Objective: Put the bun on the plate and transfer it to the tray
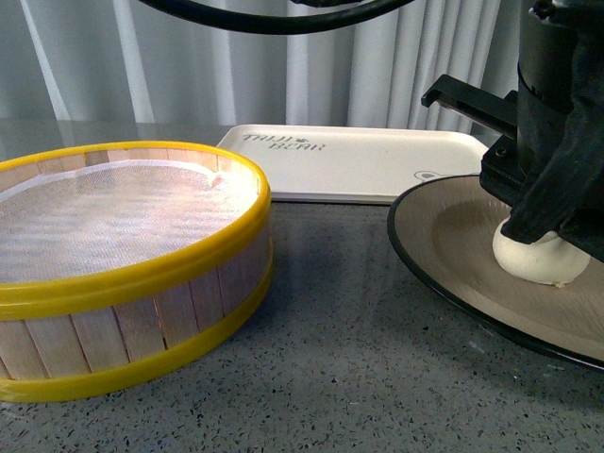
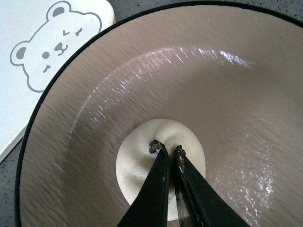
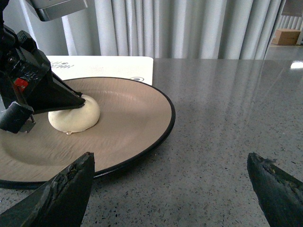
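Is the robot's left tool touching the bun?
Touching. In the right wrist view the tip of the left tool meets the top of the bun; the left wrist view shows its tips on the swirl.

Cream bun (image 1: pixel 538 262); tan, black-rimmed plate (image 1: pixel 444 236); yellow-rimmed basket (image 1: pixel 142 276).

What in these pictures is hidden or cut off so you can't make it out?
Front view: the left gripper covers the bun top; the plate runs off the right edge.
Left wrist view: the fingers hide the bun's near side; the tray is mostly outside the frame.
Right wrist view: the tray's lettering is too small to read.
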